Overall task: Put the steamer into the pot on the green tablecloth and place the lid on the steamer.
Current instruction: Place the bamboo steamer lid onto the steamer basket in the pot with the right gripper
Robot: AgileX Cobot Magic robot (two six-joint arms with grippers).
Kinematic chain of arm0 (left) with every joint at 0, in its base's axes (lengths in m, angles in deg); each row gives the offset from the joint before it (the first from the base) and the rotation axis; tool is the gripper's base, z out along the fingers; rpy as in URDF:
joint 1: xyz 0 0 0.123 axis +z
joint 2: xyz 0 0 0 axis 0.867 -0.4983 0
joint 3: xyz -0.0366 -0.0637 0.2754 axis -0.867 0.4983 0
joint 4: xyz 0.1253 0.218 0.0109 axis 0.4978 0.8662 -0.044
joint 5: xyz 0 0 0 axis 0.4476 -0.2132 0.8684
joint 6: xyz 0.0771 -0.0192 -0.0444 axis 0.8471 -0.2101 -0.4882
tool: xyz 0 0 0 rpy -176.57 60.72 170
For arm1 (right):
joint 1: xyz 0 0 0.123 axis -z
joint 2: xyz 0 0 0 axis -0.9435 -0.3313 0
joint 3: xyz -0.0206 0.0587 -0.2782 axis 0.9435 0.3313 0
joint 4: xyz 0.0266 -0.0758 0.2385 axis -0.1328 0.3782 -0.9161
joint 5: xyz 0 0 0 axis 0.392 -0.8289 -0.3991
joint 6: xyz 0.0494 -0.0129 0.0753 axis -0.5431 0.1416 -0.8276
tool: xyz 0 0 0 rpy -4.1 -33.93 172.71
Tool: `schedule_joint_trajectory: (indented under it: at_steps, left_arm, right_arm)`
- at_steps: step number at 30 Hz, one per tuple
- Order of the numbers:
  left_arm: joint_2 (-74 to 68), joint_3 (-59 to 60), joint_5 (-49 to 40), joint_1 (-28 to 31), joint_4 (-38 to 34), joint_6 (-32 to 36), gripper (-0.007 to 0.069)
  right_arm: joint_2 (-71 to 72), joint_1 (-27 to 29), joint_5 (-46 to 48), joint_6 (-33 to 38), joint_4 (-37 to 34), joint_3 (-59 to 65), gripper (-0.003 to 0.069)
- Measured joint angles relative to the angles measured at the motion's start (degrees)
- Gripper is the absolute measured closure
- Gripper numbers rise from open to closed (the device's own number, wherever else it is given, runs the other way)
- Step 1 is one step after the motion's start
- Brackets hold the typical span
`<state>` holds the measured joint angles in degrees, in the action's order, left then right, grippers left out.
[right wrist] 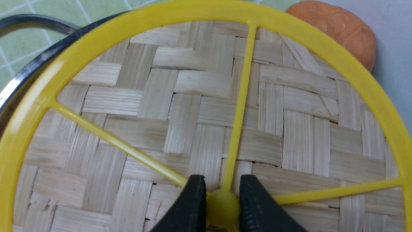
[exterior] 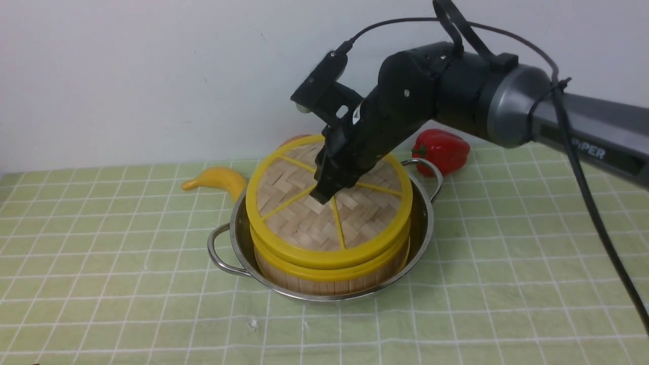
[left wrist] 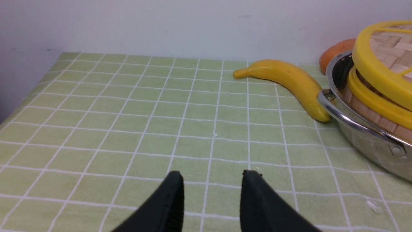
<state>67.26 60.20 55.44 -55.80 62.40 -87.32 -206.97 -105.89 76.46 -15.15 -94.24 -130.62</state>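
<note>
The steamer (exterior: 324, 281) stands inside the pot (exterior: 421, 228) on the green tablecloth (exterior: 101, 253). Over it lies the lid (exterior: 304, 223), slanted, its near edge down at the steamer's yellow rim and its far edge higher. My right gripper (exterior: 322, 195) reaches down onto the lid's centre. In the right wrist view the right gripper (right wrist: 221, 177) is shut on the lid's yellow hub (right wrist: 222, 206). My left gripper (left wrist: 213, 173) is open and holds nothing, low over bare tablecloth (left wrist: 128, 129) to one side of the pot (left wrist: 363, 138); it is outside the front view.
A yellow banana (exterior: 218, 180) lies just behind the pot's left handle (exterior: 218, 253). A red bell pepper (exterior: 443, 149) sits behind the pot on the right. An orange round thing (right wrist: 341, 29) lies behind the pot by the white wall.
</note>
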Motion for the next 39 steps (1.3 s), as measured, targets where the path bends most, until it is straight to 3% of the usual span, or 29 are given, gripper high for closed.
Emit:
schedule_joint_trajectory:
  at_steps: [13,39]
  left_arm:
    - [0.00,0.00,0.00,0.00,0.00,0.00,0.0382]
    - [0.00,0.00,0.00,0.00,0.00,0.00,0.0382]
  right_arm:
    - [3.40,0.00,5.37,-1.13,-0.06,0.00,0.0513]
    - [-2.23,0.00,0.26,-0.05,-0.42,-0.01,0.0513]
